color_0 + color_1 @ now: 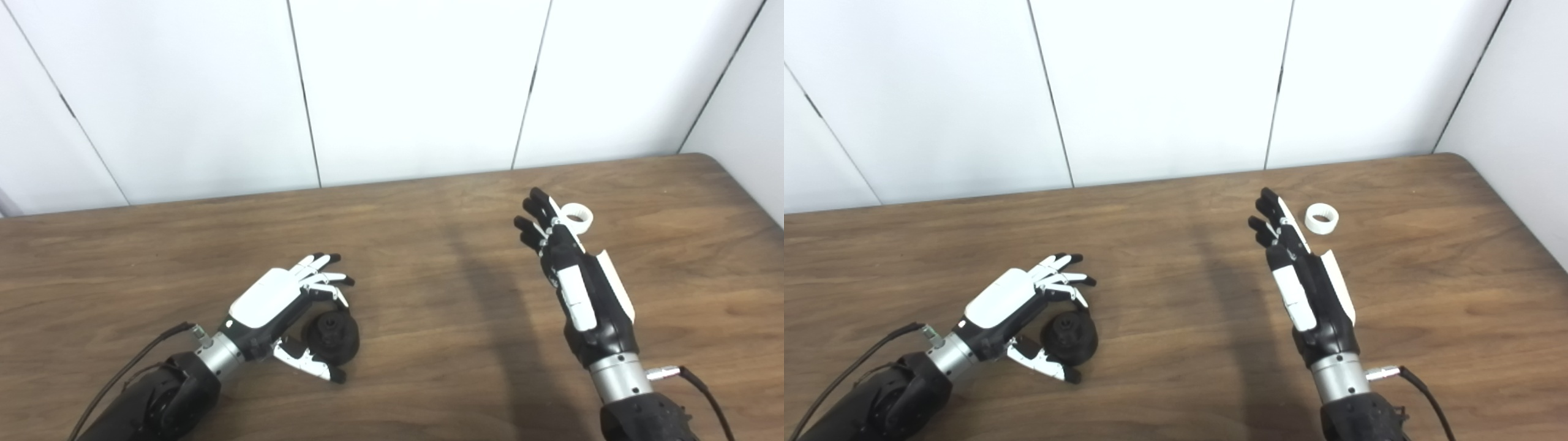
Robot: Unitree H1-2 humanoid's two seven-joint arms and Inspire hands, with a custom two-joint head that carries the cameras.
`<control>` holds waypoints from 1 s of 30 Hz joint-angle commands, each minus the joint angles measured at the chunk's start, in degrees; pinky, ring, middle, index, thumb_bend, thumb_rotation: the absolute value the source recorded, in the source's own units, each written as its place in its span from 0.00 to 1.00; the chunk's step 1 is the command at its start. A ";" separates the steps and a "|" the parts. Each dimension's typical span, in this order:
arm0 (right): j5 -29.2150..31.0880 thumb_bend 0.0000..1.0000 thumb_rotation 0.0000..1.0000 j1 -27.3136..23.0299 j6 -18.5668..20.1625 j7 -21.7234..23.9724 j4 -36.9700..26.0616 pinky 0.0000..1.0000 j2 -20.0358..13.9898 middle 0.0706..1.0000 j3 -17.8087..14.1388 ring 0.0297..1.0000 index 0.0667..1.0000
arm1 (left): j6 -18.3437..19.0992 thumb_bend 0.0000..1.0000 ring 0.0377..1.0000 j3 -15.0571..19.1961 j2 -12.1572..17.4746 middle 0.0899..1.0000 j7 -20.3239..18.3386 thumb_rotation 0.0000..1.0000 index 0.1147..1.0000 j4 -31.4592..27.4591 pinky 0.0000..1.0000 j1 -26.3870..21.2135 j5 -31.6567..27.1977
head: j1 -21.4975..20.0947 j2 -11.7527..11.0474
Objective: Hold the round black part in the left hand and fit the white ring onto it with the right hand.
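Black part (1069, 336) sits near the bench's front-left edge, left hand (1020, 306) cupped loosely around it, not gripping yet. White ring (1322, 218) lies toward the back-right corner beside the spread right hand (1301, 275). I'd pinch the ring's outside wall.

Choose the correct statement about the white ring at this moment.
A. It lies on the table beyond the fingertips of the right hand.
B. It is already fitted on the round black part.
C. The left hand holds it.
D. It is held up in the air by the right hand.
A: the white ring lies on the table, apart from the open right hand.
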 commanded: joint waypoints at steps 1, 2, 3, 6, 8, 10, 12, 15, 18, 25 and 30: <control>0.40 0.70 0.98 -1.19 -1.40 -0.04 -2.41 0.92 -0.72 0.95 -0.52 0.91 0.94 | 0.27 0.52 1.00 1.46 -0.26 0.83 -1.70 0.05 0.42 -0.68 1.00 -0.50 -1.49 | 0.45 0.16; 0.65 0.70 0.98 -1.17 -1.59 0.06 -2.32 0.92 -0.92 0.95 -0.66 0.91 0.94 | 0.31 0.52 1.00 2.39 -1.09 0.83 -2.57 0.05 0.42 -0.76 1.00 0.04 -3.00 | 0.92 0.18; 1.04 0.70 0.98 -1.15 -1.82 0.16 -2.20 0.92 -1.07 0.95 -0.79 0.90 0.95 | 0.49 0.52 1.00 3.50 -2.04 0.83 -3.77 0.05 0.42 -0.87 1.00 0.66 -4.98 | 1.21 0.20; 2.19 0.70 0.98 -1.02 -1.90 0.32 -2.04 0.91 -1.40 0.95 -1.12 0.90 0.95 | 1.38 0.52 1.00 6.37 -4.52 0.83 -6.08 0.05 0.41 -2.01 1.00 2.43 -7.26 | 1.58 0.31; 2.42 0.70 0.99 -1.06 -1.74 0.38 -1.95 0.91 -1.69 0.96 -1.08 0.90 0.95 | 1.44 0.52 1.00 7.64 -5.65 0.84 -7.52 0.05 0.41 -2.57 1.00 3.25 -7.84 | 1.51 0.39; 2.41 0.70 0.99 -1.22 -1.56 0.39 -1.99 0.91 -1.86 0.96 -0.96 0.91 0.96 | 1.14 0.52 1.00 8.63 -6.41 0.84 -8.79 0.05 0.41 -2.65 1.00 3.73 -7.96 | 1.51 0.55; 2.46 0.70 0.99 -1.45 -1.33 0.40 -2.15 0.91 -1.89 0.96 -0.89 0.90 0.95 | 0.96 0.52 1.00 9.31 -6.87 0.84 -9.78 0.05 0.41 -2.75 1.00 4.03 -7.77 | 1.51 0.61; 2.58 0.68 0.98 -1.75 -1.42 0.37 -2.38 0.91 -1.90 0.96 -0.91 0.90 0.95 | 0.89 0.52 1.00 9.88 -7.22 0.84 -10.71 0.05 0.41 -2.90 1.00 4.37 -7.04 | 1.55 0.65; 2.47 0.68 0.98 -1.94 -1.12 0.33 -2.58 0.92 -1.97 0.95 -0.96 0.90 0.95 | 1.02 0.52 1.00 10.35 -7.47 0.84 -11.20 0.05 0.41 -3.08 1.00 4.65 -6.56 | 1.70 0.73; 3.01 0.67 0.97 -1.96 -0.87 0.36 -2.98 0.91 -2.06 0.96 -1.08 0.90 0.95 | 0.52 0.52 1.00 10.74 -7.17 0.84 -12.15 0.05 0.41 -3.20 1.00 4.55 -6.10 | 1.55 0.90; 2.72 0.68 0.97 -2.21 -0.47 0.10 -3.45 0.89 -1.98 0.95 -1.19 0.89 0.94 | 0.26 0.52 1.00 10.10 -6.33 0.84 -11.78 0.06 0.41 -3.01 1.00 4.04 -5.98 | 1.49 0.97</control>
